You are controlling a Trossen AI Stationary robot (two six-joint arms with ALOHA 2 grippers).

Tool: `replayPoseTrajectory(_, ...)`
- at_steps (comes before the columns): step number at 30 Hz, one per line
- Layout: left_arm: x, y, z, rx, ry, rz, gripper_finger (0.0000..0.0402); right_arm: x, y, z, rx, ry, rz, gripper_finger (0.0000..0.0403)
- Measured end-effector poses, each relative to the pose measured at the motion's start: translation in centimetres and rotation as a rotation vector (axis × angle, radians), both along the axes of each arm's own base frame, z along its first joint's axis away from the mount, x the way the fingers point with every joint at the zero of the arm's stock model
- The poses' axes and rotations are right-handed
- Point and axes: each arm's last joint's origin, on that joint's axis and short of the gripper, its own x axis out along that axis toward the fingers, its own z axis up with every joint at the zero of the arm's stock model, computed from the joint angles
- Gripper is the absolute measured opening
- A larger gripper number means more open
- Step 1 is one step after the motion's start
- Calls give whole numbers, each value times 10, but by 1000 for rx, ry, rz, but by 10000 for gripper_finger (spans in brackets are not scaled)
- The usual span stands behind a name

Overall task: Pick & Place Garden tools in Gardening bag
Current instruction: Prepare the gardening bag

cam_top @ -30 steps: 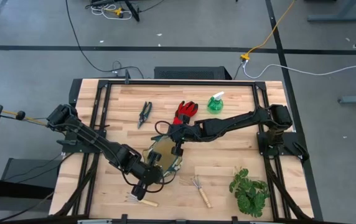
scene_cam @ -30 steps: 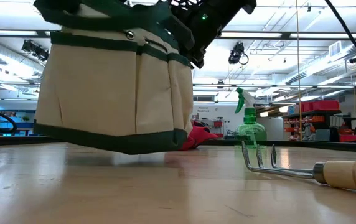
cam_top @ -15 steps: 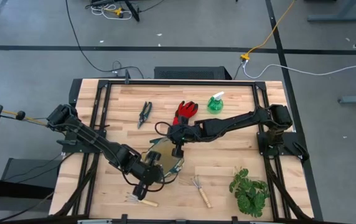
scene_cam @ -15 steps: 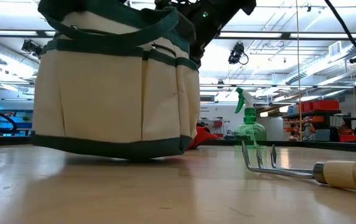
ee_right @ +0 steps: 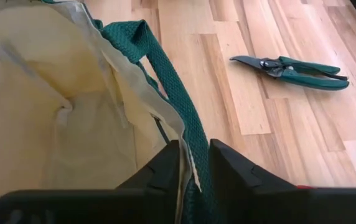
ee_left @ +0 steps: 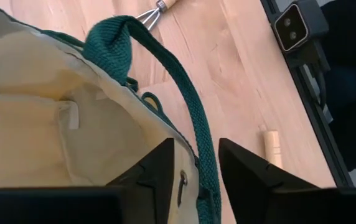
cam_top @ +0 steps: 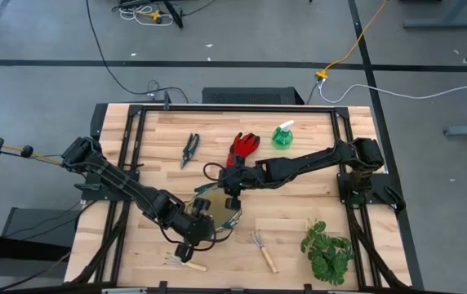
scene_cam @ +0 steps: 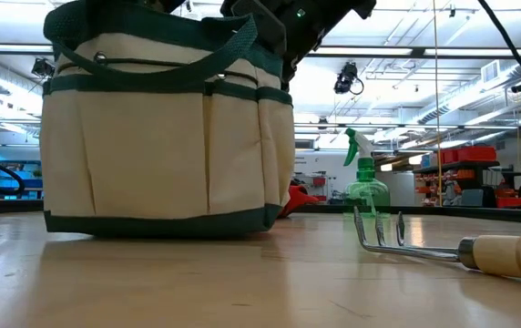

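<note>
The cream gardening bag [cam_top: 217, 211] with dark green trim stands upright on its base [scene_cam: 160, 223] at the table's near middle. My left gripper [cam_top: 199, 230] is opening on its near rim, my right gripper [cam_top: 232, 196] on its far rim. The green-handled shears [cam_top: 189, 149], the red glove [cam_top: 244, 147] and the green spray bottle [cam_top: 283, 135] lie at the far side. One rake [cam_top: 262, 249] lies right of the bag, the other rake [cam_top: 183, 261] by the near edge. My left gripper [ee_left: 195, 155] is opening around the bag's rim where the green handle strap [ee_left: 208, 171] joins it, one finger inside the bag and one outside. The fingers come from above, pointing down. The bag stands upright with its base on the table. My right gripper [ee_right: 195, 152] is opening around the opposite rim together with its green handle strap [ee_right: 190, 146], one finger over the cream lining and one outside. The fingers come from above, pointing down. The bag's base rests on the table.
A leafy green plant [cam_top: 326, 251] stands at the near right corner. Black frame rails [cam_top: 356, 147] run along the table's edges. Bare wood shows between the bag and the plant.
Both grippers have stayed at about the same height. The bag hung tilted and clear of the table a second ago; its base has come down and now lies flat on the wood, the bag upright.
</note>
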Motion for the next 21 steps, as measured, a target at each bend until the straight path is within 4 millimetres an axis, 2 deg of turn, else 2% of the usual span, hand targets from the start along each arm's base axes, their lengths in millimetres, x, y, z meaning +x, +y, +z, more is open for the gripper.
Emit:
replayPoseTrajectory(10, 1, 1, 0, 32, -19, 23, 165, 0, 0, 0, 4, -5, 4, 149)
replayPoseTrajectory(21, 1, 2, 0, 59, -34, 43, 165, 0, 1, 0, 3, -6, 7, 163)
